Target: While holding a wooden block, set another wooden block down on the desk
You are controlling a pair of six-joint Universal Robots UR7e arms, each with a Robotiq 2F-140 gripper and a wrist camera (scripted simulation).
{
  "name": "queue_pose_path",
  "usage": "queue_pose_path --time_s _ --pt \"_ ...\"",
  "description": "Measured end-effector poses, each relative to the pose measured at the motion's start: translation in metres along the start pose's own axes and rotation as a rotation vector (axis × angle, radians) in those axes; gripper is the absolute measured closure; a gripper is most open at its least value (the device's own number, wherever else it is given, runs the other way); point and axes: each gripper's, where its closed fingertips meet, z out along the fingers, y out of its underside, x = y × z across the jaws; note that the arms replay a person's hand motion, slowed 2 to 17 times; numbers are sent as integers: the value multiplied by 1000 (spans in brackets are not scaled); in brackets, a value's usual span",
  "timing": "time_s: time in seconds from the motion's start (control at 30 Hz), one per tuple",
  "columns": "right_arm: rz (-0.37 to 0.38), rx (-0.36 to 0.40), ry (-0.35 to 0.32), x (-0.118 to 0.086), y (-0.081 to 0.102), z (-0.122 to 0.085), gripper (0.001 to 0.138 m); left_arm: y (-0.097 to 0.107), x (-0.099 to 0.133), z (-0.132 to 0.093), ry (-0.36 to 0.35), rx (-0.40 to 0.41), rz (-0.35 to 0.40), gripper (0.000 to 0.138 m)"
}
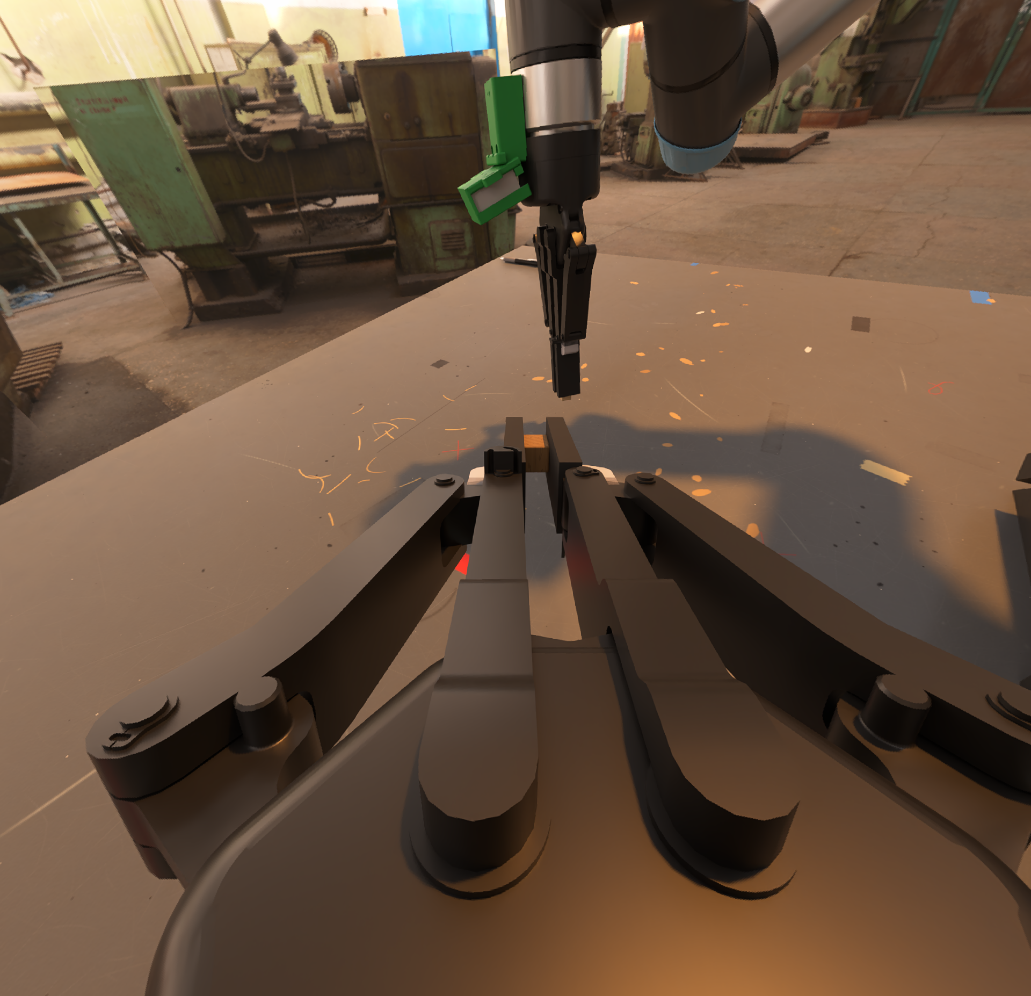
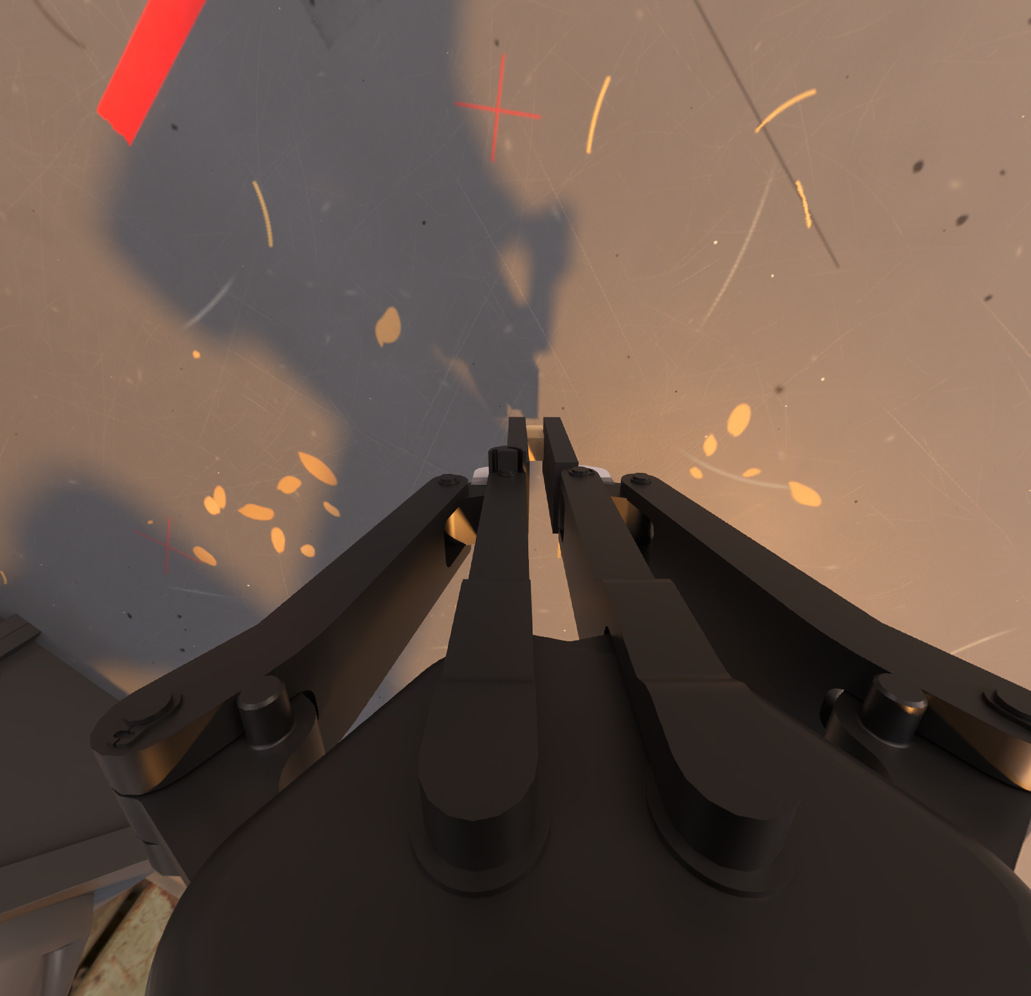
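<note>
The table fills most of what I see: a wide grey-brown top, scratched and flecked with orange paint marks, with a red strip of tape lying flat on it and a thin red cross drawn nearby. My arms throw broad soft shadows across it.

Ahead of my left wrist hangs my right arm, pointing straight down, a green camera mount clipped to its side. Its right gripper hovers just above the table, not touching it as far as I can tell.

My left gripper has its jaws drawn nearly together, clamped on a small wooden block between the pads, near the tips. The block looks to be held clear of the table.

In the right wrist view, my right gripper's jaws are likewise almost closed, pinching a second wooden block. Only a pale sliver of it shows between the fingertips, above the table surface.
</note>
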Motion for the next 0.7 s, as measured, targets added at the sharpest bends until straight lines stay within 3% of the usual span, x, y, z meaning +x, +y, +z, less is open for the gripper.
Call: queue_pose_path --time_s 0.7 --pt "-16 -7 -13 1 -4 9 130 2 0 1 3 -8 -1 127"
